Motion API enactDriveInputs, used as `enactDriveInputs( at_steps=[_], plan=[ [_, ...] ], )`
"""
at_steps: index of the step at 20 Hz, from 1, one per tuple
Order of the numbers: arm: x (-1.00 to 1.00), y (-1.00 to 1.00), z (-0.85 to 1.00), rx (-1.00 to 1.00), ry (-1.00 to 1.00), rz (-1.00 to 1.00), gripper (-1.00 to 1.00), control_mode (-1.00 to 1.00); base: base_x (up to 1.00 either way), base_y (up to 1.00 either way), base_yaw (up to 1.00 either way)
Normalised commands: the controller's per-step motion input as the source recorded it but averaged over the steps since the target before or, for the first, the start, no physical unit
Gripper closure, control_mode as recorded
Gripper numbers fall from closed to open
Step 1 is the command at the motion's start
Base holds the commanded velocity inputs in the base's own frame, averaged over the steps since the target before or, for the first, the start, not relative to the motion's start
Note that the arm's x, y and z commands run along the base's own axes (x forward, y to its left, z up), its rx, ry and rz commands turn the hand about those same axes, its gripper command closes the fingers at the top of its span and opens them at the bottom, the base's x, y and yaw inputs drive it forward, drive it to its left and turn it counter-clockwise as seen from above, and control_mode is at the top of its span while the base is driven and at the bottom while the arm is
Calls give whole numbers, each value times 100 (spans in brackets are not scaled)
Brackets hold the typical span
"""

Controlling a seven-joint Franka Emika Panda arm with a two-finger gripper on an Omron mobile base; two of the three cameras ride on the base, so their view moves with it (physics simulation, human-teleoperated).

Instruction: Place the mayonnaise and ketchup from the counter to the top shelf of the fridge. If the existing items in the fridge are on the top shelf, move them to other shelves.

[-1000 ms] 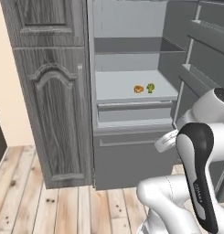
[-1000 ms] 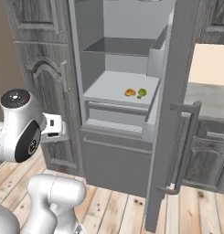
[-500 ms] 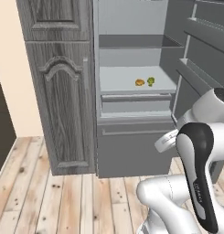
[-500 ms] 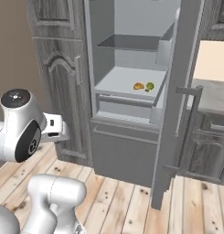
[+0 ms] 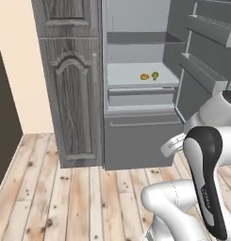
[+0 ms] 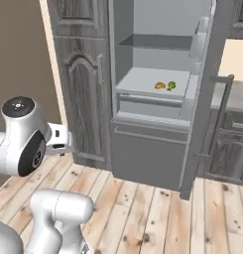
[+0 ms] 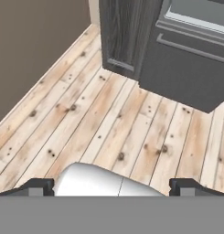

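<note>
Fridge open, upper centre of both base views; top cut off by the frame edge. Interior pale grey, flat shelves, drawer front below. Existing items on a pale middle shelf: an orange-brown bun-like lump touching or just beside a green floret, too small for detail. Dark shelf above them looks bare. Counter: a sliver of pale slab, right edge of right base view, mostly behind the door. Hand: tips wide apart, holding nothing, bottom of hand view over knotty wood-plank floor.
</note>
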Motion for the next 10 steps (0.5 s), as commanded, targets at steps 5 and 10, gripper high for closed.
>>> enactDriveInputs(
  at_steps=[5,10],
  plan=[
    [0,0,0,0,0,0,-100,100,-67,50,-43],
    [0,0,0,0,0,0,-100,100,-41,12,-78]
  ],
)
